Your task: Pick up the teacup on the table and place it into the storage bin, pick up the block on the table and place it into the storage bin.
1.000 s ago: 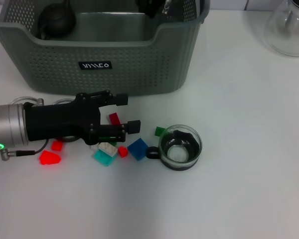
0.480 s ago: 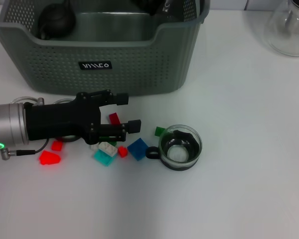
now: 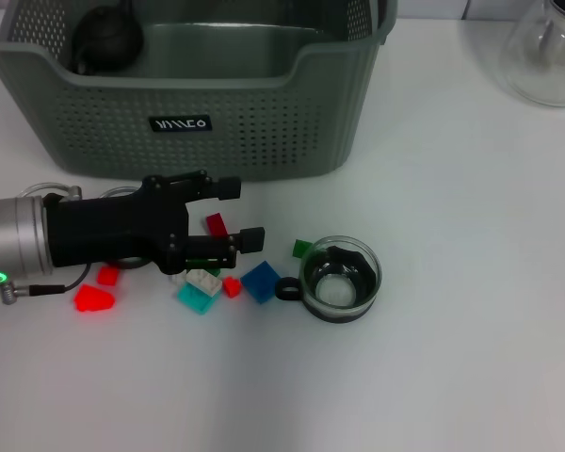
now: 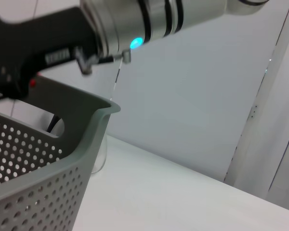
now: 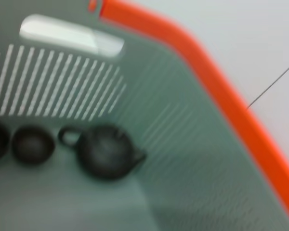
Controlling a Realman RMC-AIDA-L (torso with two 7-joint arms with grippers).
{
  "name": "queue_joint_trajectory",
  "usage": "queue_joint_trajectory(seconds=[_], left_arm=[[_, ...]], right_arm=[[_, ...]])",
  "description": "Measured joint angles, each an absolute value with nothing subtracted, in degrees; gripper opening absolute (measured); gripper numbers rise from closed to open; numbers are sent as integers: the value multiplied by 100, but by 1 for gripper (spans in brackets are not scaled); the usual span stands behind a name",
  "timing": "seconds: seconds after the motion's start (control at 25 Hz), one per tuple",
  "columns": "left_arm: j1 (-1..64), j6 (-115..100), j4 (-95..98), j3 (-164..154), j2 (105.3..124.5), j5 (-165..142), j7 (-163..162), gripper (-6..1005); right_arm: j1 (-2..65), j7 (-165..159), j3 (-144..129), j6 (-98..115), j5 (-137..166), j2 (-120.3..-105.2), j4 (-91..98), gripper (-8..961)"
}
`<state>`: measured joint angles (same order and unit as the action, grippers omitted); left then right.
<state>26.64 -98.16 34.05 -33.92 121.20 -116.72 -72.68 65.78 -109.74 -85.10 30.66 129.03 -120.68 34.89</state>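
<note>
Left gripper (image 3: 238, 214) sits low over the table (image 3: 452, 358), fingers (image 3: 251, 239) spread wide and holding nothing. A small red block (image 3: 216, 225) lies in the gap between the fingers. Just below the lower finger: white block (image 3: 203, 281), teal block (image 3: 197, 298), another red block (image 3: 232, 286), blue block (image 3: 261, 282). Green block (image 3: 302, 249) is just past the fingertips, and the glass teacup (image 3: 339, 278) stands beyond that, upright on the table, handle toward the blue block. Two more red pieces (image 3: 95, 298) lie behind the fingers, beside the arm. Storage bin (image 3: 264, 122) is near the upper finger, across the fingers from the teacup, with a dark teapot (image 3: 104, 38) inside. Right gripper isn't in the head view; its wrist view shows the same bin, its rim lit orange, with the dark teapot (image 5: 105, 151) in it.
</note>
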Motion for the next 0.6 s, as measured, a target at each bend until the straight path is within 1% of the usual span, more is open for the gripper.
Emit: queue_joint_trajectory(seconds=[0.16, 0.44, 0.6], left_arm=[[2650, -9823, 3400, -3387, 12100, -11673, -7268, 832], [2632, -9822, 3392, -3380, 12082, -11672, -7268, 831], [2627, -9821, 3392, -3374, 12066, -11672, -7269, 833]], right_arm=[[6053, -11352, -8484, 3342, 12901, -12046, 4739, 603], [4795, -11717, -8458, 4022, 12419, -12036, 7381, 818], [4018, -11637, -8221, 4886, 11607, -12011, 8596, 861]])
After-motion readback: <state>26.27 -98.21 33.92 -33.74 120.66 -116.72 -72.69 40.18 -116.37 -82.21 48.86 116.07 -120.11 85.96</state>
